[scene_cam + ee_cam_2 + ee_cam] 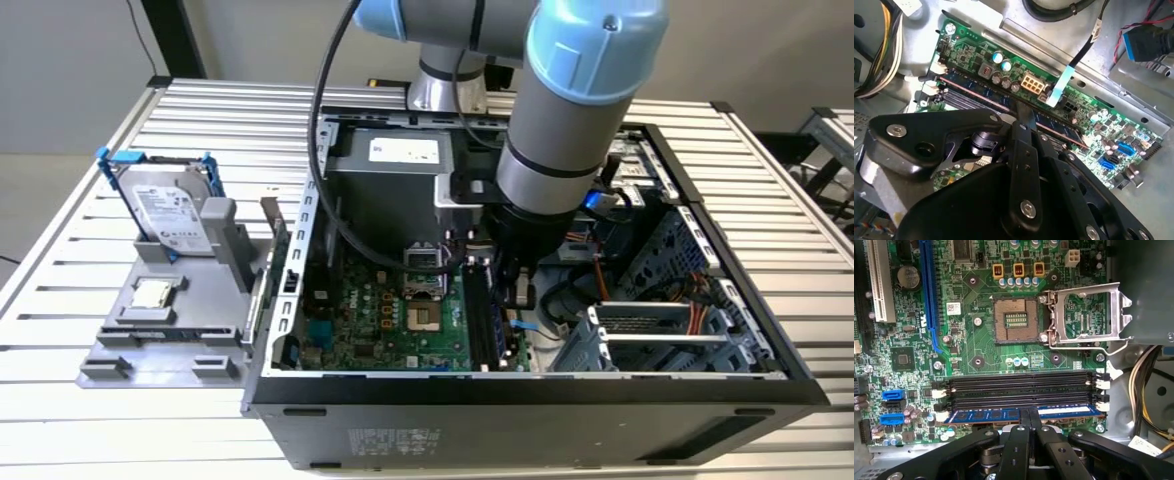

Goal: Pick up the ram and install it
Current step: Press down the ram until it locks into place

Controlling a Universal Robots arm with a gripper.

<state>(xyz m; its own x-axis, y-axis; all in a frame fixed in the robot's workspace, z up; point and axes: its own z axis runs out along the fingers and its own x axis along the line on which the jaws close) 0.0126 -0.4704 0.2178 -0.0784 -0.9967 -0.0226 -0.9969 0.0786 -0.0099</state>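
Note:
The ram [984, 415] is a long thin blue-dark board standing on edge in the outermost of several parallel memory slots [1019, 390] on the green motherboard [974, 340]. My gripper [1029, 415] sits over the stick's middle, its two black fingers closed together on the top edge. In the second wrist view the ram [974, 90] runs diagonally along the board and the gripper [1025, 117] presses on it midway. White end latches [1101, 405] flank the slots. In the exterior view the arm [567, 120] reaches down into the open computer case [534, 395].
An open processor socket [1015, 319] with its raised metal frame [1089, 315] lies beside the slots. Cables [884, 45] and drive cages [654, 335] crowd the case. On the exterior view's left, a grey fixture [160, 340] holds a hard drive [167, 210] and a processor chip [151, 293].

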